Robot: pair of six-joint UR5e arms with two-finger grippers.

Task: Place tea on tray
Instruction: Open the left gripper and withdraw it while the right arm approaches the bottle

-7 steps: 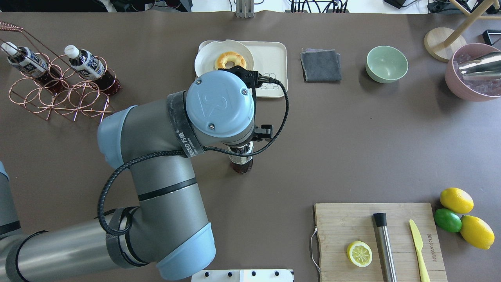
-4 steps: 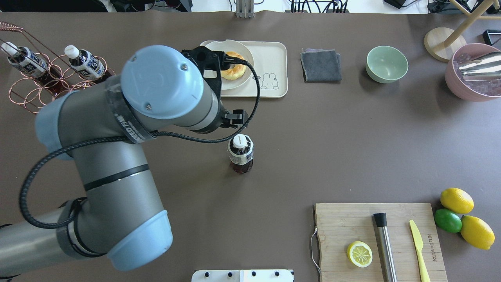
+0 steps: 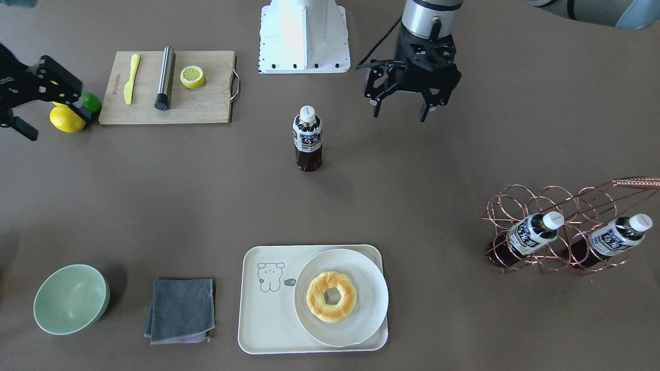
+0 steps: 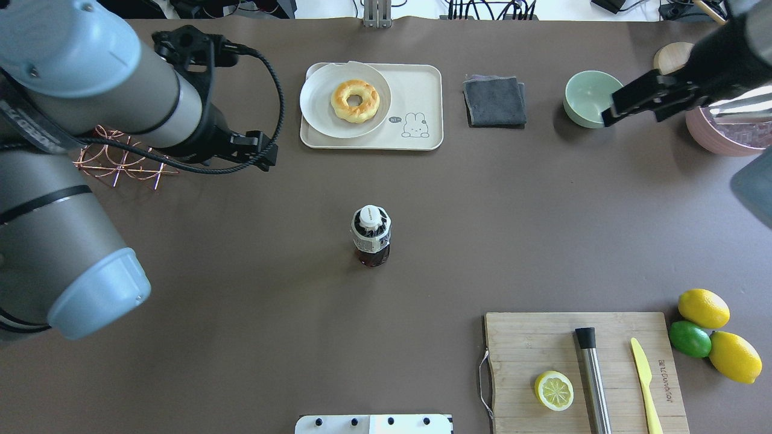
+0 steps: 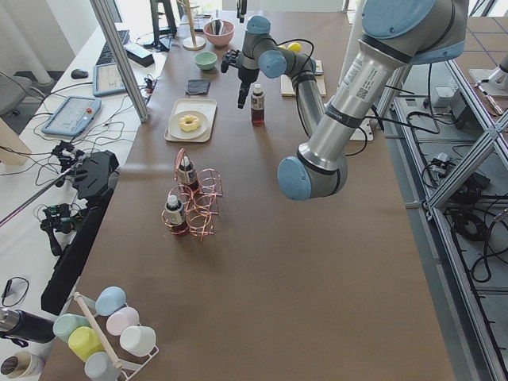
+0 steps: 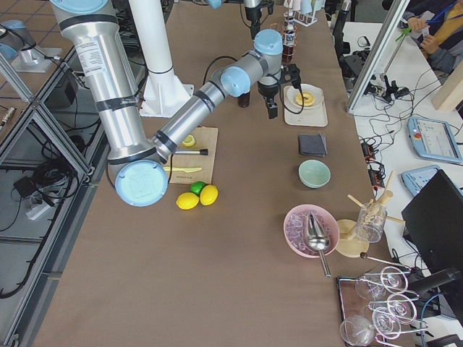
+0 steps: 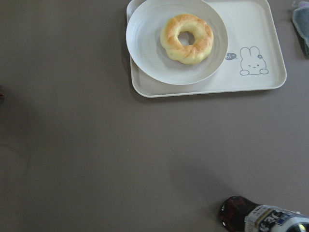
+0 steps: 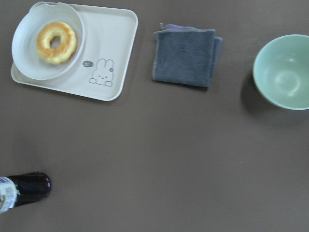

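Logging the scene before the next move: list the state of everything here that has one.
tea, upright on the table, capped, not gripped.
tray, carries the plate, no bottle.
plate, on the tray, holding a doughnut.
left gripper, open, empty.
right gripper, partly cropped, open, empty.
cloth, folded.
lemon half, cut side up on the cutting board.

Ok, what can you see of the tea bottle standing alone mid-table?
The tea bottle is small, clear plastic, with dark brown tea inside, a white cap and a white-and-navy label round its upper half. It stands upright on the brown table, apart from the cream tray. Nothing touches it: the left gripper hangs open off to one side, clear of it.
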